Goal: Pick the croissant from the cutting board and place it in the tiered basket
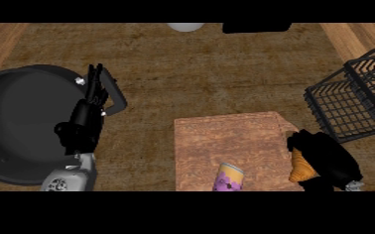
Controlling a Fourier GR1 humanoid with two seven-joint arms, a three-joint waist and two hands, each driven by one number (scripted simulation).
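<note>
While our view drops steeply onto the brown table [190,74], we start at the far left, where a large dark round pan [33,124] covers the table's edge. Our left hand [89,111] shows over the pan's right rim, fingers straight and pointing up the view, open and holding nothing, at rest. Its grey forearm [70,178] comes in from the lower edge.

Moving toward the middle, a pale round object [185,27] and a black object [256,27] sit at the table's far edge, both cut off by the view. Nearer us lies the reddish-brown cutting board [227,148], and on its near edge stands a purple and yellow can [229,178], tilted in our view.

At the board's right edge, our right hand [326,161] curls round the croissant [299,168]. We see the orange pastry showing at the hand's left side, over the board's right end; whether it touches the board we cannot tell.

Farther right, the black wire tiered basket [344,104] sits at the table's right edge, just above our right hand and apart from the croissant.
</note>
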